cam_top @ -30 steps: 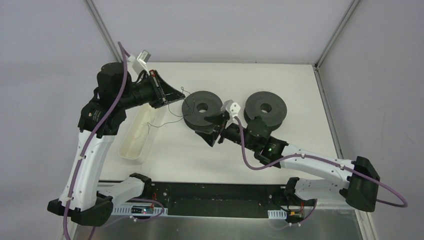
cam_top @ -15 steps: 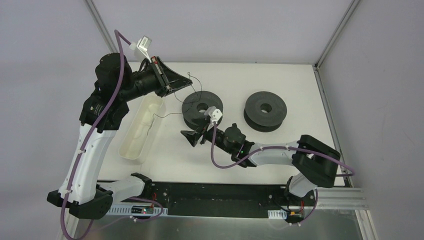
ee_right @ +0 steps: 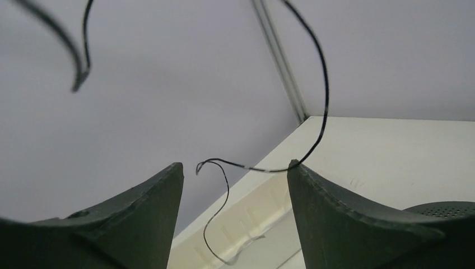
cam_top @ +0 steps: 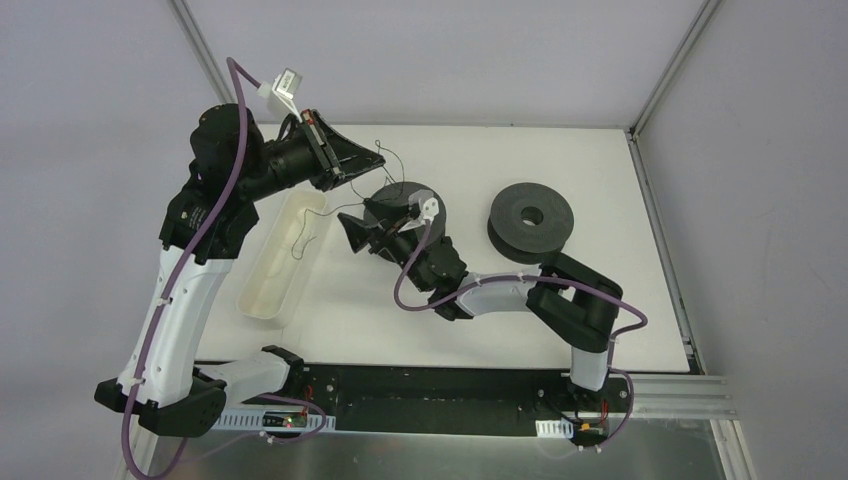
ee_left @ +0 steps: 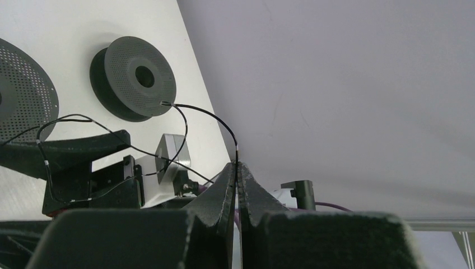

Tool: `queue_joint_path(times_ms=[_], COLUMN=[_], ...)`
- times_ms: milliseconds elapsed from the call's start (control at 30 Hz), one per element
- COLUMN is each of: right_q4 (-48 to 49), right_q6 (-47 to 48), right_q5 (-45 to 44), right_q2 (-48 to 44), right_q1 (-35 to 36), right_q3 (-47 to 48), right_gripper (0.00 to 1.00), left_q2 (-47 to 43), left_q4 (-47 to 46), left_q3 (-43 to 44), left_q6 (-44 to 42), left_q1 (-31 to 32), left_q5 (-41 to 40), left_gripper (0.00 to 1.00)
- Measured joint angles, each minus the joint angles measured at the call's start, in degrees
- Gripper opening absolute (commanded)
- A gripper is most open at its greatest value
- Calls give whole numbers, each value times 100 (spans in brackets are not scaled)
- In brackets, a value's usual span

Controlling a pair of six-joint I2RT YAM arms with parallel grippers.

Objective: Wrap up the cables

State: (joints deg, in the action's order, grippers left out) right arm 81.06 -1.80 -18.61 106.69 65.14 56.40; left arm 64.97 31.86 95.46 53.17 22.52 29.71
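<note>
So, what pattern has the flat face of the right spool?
A fine grid of small dots on the spool; clearest in the left wrist view.

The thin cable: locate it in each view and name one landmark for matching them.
Top external: the cable curls from the left gripper tip, upper centre, near the left spool.
Left wrist: the cable arcs up-left from the shut fingertips, centre.
Right wrist: the cable loops across the gap between the right gripper fingers.
Landmark: the left spool, left edge in the left wrist view, bottom right in the right wrist view.
</note>
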Motion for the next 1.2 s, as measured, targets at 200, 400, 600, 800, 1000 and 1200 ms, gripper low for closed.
queue_joint_path(times_ms=[200, 400, 600, 800, 1000, 1200], right_q4=[116, 203, 83, -588, -4164, -7565], right_q6=[-20, 601, 1768, 2011, 1766, 1698], right_q5=[-988, -1797, -3012, -3936, -4229, -4271], right_q2=[304, 323, -782, -2828, -4618, -5423], right_q1=[-2, -59, -83, -39, -31, -68], right_q3=[396, 498, -625, -2437, -2745, -2422], right_gripper=[44, 36, 40, 44, 44, 44], left_q2=[-52, -74, -413, -566, 455, 1263], left_q4=[0, -13, -210, -278, -192, -286], left_q3=[2, 63, -459, -2157, -3014, -3040], left_q6=[9, 39, 11, -114, -190, -280], left_q1=[0, 0, 2, 210, 872, 1309], left_q5=[2, 9, 15, -98, -791, -1099], left_gripper=[0, 0, 0, 0, 1, 43])
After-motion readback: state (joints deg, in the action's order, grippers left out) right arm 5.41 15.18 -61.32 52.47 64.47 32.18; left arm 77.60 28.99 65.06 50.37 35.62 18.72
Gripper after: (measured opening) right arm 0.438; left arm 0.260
